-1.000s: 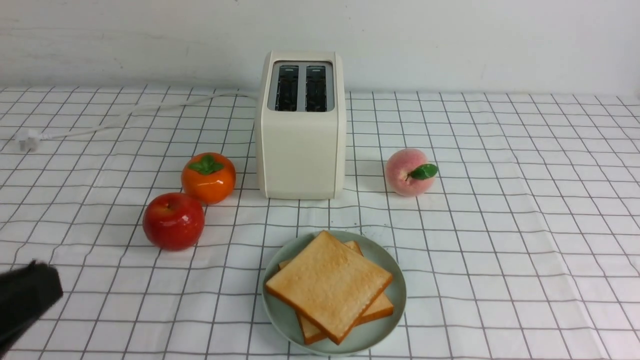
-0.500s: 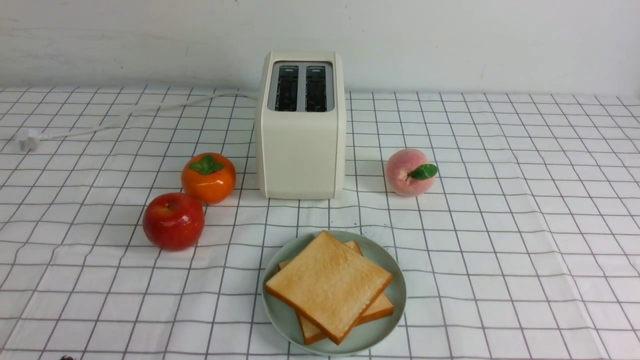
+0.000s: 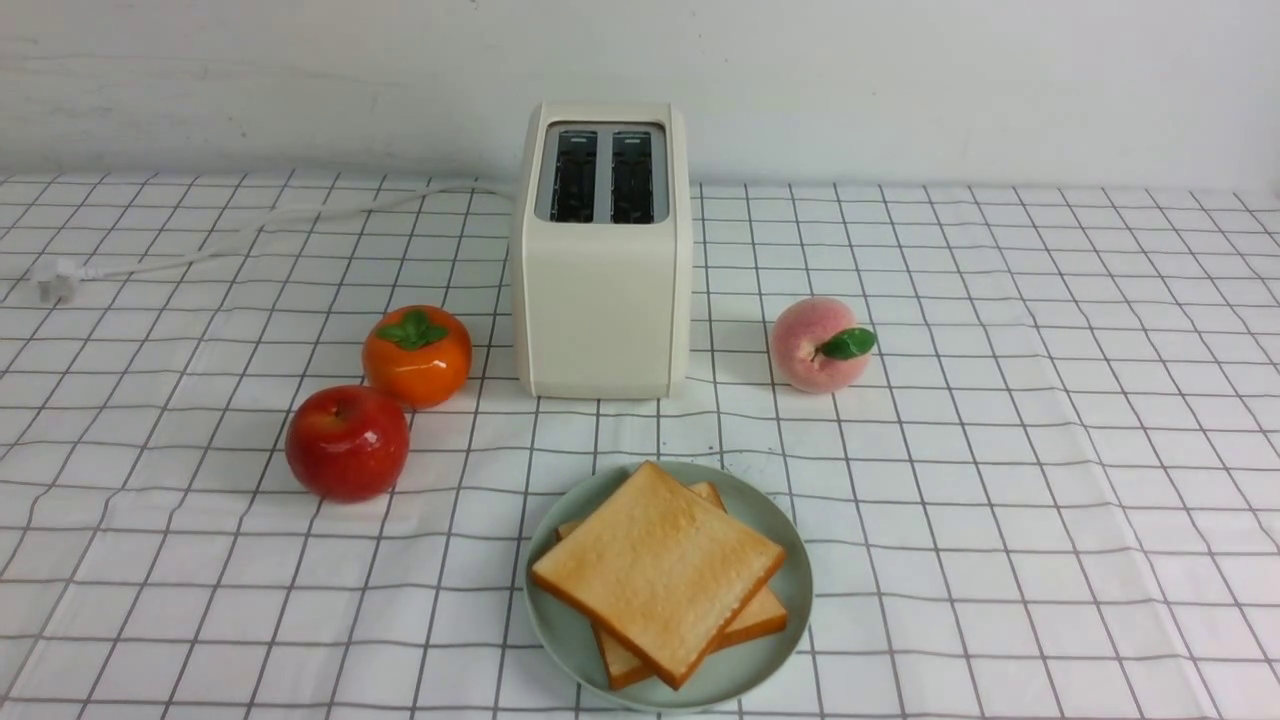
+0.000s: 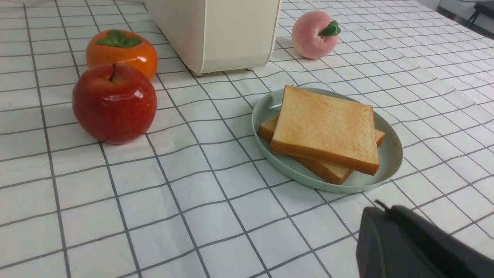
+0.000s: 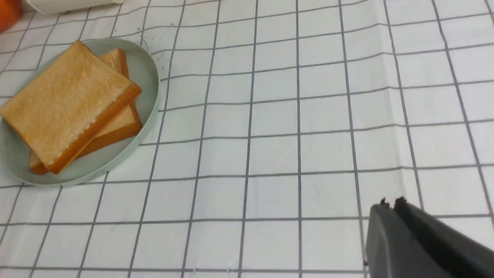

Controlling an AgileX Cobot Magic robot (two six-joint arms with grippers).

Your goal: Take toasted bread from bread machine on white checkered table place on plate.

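Reading this as done — both slices of toast [image 3: 660, 570] lie stacked, askew, on the plate [image 3: 795, 600]; toaster [image 3: 602, 250] slots look empty. No pick left, so the relation that matters is clearance: plate sits ahead of and well apart from both grippers. Left gripper [image 4: 380, 206] is the nearer one; right gripper [image 5: 389, 202] sits farther off, plate to its far side. Both have jaws together, holding nothing. Hidden: neither arm shows in the front view, only gripper tips in the wrist views, lower slice mostly covered — slot bottoms too dark to confirm
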